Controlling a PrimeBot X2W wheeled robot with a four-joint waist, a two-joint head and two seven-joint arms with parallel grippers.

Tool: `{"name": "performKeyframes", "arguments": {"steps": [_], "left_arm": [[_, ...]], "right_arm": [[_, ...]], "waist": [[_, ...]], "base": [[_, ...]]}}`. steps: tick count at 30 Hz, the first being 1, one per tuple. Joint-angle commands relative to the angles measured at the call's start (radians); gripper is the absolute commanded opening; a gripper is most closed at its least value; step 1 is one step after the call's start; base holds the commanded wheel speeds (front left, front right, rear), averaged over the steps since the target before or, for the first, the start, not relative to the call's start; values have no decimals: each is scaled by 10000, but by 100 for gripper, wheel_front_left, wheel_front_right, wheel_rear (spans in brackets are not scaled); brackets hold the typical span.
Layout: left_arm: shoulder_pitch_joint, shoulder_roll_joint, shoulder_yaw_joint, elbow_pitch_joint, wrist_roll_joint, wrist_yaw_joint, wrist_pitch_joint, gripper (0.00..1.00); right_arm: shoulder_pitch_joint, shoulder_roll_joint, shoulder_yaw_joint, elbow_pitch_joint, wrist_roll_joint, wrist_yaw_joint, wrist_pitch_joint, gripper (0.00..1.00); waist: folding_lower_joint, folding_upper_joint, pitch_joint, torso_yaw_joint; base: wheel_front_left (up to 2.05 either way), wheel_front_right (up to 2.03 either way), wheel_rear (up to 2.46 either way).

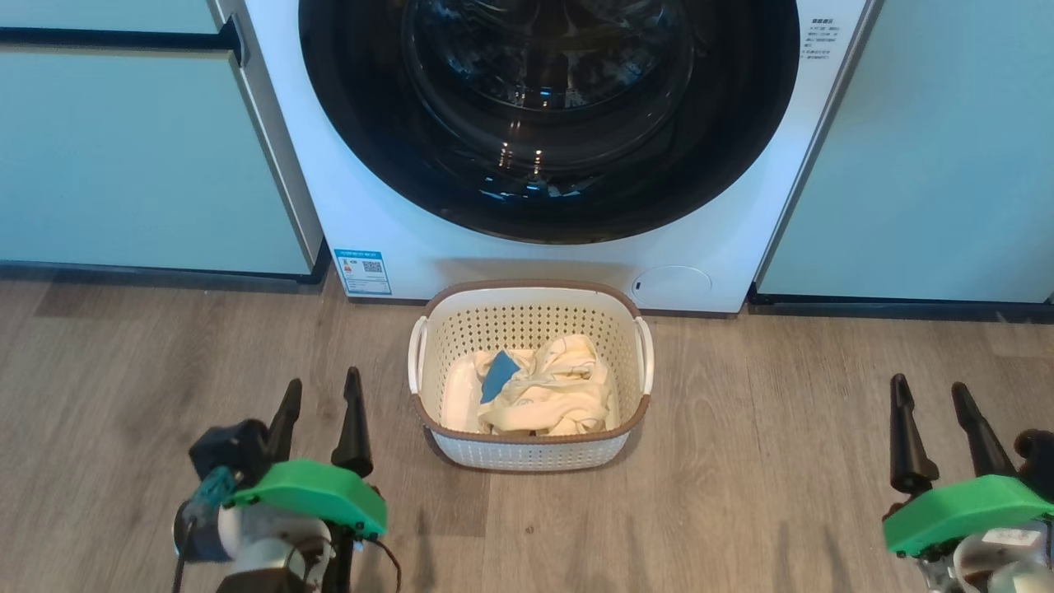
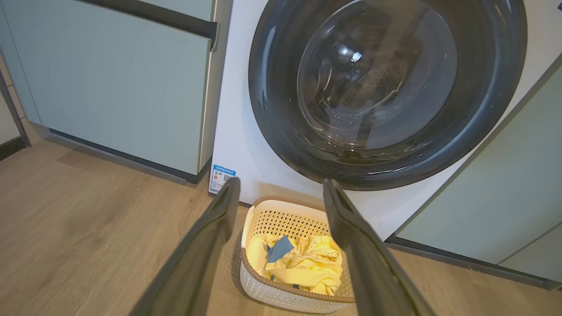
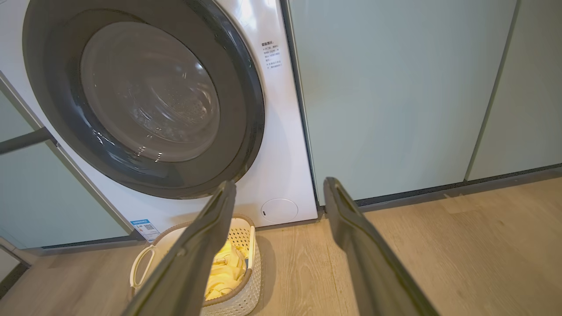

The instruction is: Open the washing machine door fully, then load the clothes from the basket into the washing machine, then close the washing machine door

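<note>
Here, the round black-rimmed glass washing machine door [image 1: 549, 107] is closed on the white washing machine [image 1: 395, 239]; the perforated cream basket [image 1: 527, 285] on the wooden floor [image 1: 123, 395] before it holds the pale yellow clothes [image 1: 552, 387]. Left pincer [image 1: 323, 383] and right pincer [image 1: 930, 385] hover wide, empty.

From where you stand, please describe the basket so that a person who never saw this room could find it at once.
Find the white washing machine between the pale teal cabinets. On the wooden floor just in front of it, below its round black door, stands the basket. It alone is cream-white, perforated, brown-rimmed, and holds pale yellow clothes.
</note>
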Motion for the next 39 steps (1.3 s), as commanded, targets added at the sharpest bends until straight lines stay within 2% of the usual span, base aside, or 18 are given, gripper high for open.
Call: {"name": "performKeyframes", "arguments": {"steps": [1, 24, 39], "left_arm": [[-614, 103, 180, -267, 443, 98, -191, 100], [-1087, 109, -42, 145, 2808, 194, -840, 100], [-1140, 91, 21, 302, 2565, 230, -841, 100]], "right_arm": [[-643, -216, 180, -383, -454, 37, -191, 100], [-846, -284, 310, -594, -3103, 44, -840, 100], [-816, -185, 32, -620, -2967, 44, -841, 100]], "waist": [[0, 0, -3, -4], [0, 0, 80, -94], [0, 0, 111, -94]], "base": [[0, 0, 0], [0, 0, 0], [0, 0, 0]]}}
